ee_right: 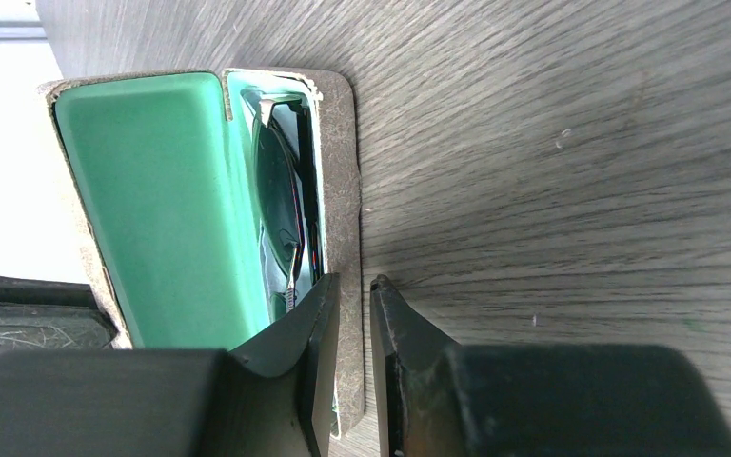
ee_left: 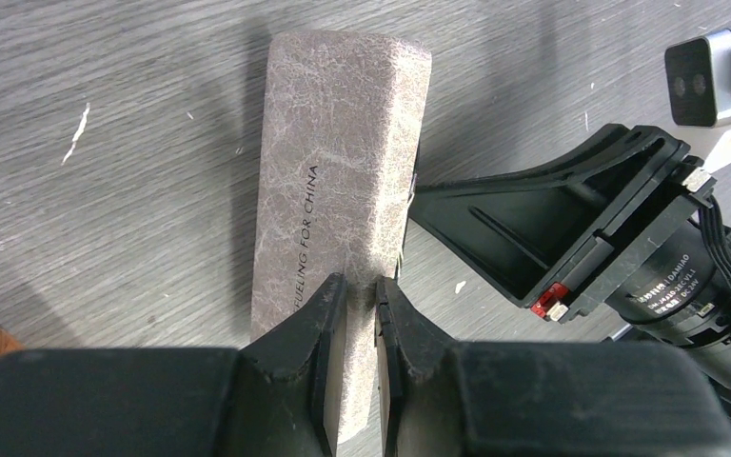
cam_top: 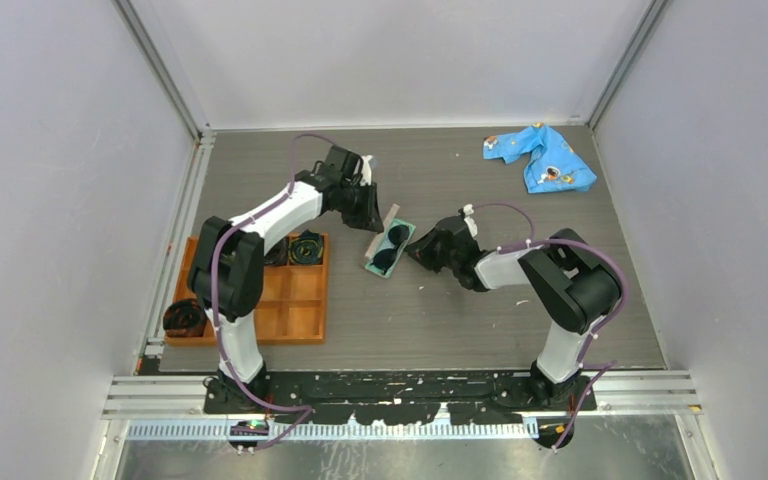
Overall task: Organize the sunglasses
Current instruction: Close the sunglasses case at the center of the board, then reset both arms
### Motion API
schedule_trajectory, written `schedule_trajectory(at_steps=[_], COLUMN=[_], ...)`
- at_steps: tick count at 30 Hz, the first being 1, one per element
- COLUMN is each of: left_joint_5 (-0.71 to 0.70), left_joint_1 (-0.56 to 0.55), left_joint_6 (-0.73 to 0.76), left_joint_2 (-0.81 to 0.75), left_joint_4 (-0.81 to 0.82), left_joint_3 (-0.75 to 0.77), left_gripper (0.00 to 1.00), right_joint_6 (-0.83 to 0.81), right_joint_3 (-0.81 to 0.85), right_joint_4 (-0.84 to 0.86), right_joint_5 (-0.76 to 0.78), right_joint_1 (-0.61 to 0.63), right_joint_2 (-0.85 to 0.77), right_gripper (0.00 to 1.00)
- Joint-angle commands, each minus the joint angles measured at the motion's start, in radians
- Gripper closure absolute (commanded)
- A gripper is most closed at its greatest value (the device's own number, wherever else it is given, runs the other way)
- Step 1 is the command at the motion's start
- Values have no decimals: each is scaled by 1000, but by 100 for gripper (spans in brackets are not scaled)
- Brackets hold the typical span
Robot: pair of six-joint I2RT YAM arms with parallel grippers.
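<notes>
The sunglasses (ee_right: 281, 209) lay tucked in the open case (ee_left: 343, 143), lenses dark against the teal lining, near the middle of the counter (cam_top: 460, 320). The lid (ee_right: 152, 200) stood raised on the side toward the left edge, not yet folded down. The left end effector (ee_left: 357, 305) was nearly closed, nipping the lid's edge between its fingers. From the opposite side, the right end effector (ee_right: 350, 305) was just as narrow, pinching the base's grey-tan rim. By the look of it the stowing was done and closing was in hand. The next move called for the left swinging the lid over while the right steadied the base, then got clear before it shut.
</notes>
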Motion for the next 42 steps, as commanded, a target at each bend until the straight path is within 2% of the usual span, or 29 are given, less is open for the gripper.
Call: schedule_trajectory(at_steps=[1, 24, 31, 34, 36, 40, 42], left_joint_5=[37, 86, 81, 75, 62, 16, -11], left_joint_1=[-15, -34, -34, -34, -34, -34, -33], left_joint_6=[-23, -49, -46, -43, -38, -26, -17], left_joint_2=[53, 103, 91, 62, 23, -83, -163], left_joint_4=[41, 74, 61, 47, 34, -14, -41], left_joint_3=[-38, -32, -28, -24, -21, 5, 20], left_gripper=[82, 82, 83, 82, 81, 77, 75], right_joint_6=[3, -2, -16, -48, -90, -209, -285], right_joint_3=[31, 42, 29, 18, 14, 38, 74], right_joint_4=[33, 20, -4, -68, -150, -395, -581], right_joint_5=[3, 0, 8, 24, 56, 186, 264], right_joint_1=[7, 5, 3, -5, -12, -23, -27], right_joint_2=[32, 31, -25, -104, -187, -430, -546], right_gripper=[76, 76, 76, 73, 67, 52, 44])
